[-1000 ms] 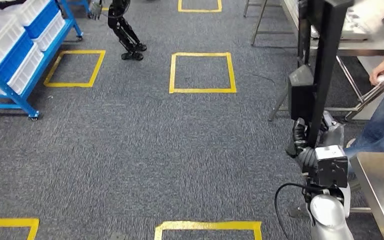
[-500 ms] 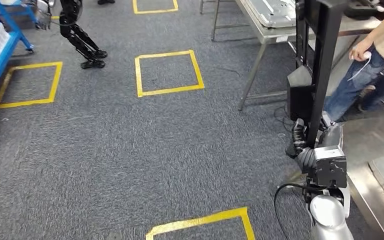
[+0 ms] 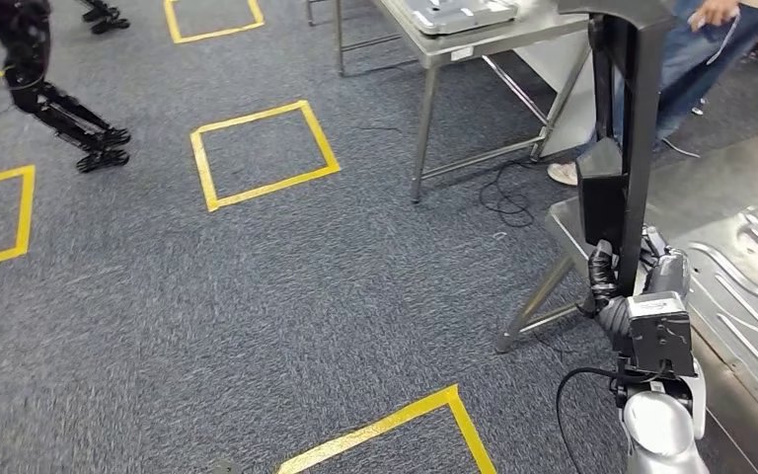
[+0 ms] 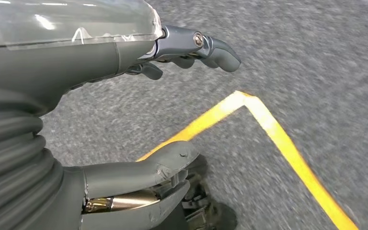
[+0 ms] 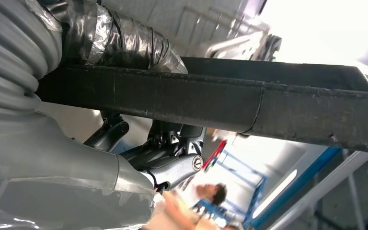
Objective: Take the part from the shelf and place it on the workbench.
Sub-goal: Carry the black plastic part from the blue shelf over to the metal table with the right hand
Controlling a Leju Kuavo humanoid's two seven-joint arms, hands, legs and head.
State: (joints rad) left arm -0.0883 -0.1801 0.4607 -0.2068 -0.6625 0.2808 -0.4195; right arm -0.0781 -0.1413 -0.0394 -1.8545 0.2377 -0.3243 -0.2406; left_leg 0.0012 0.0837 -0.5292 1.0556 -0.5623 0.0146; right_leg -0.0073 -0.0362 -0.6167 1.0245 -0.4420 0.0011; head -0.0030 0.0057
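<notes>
Gripping the long black part (image 3: 628, 138) in the right hand (image 3: 604, 286) — standing upright above the fingers.
Hanging slack over grey carpet (image 3: 257, 286), left hand (image 4: 124, 120) holding nothing — no legible writing.

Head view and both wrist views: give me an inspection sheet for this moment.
Surface: steel workbench at right, pressed metal panel lying on it.
Job's things: long black part, upright, held by right hand.
Clutter: nothing seen.
Hands: right hand grips the part; left hand holds nothing, fingers apart, over carpet.
Cables: black cable on floor under second table; black cable loop by right forearm.
Surroundings: grey carpet, yellow tape squares, another robot's legs, person by the tables.
</notes>
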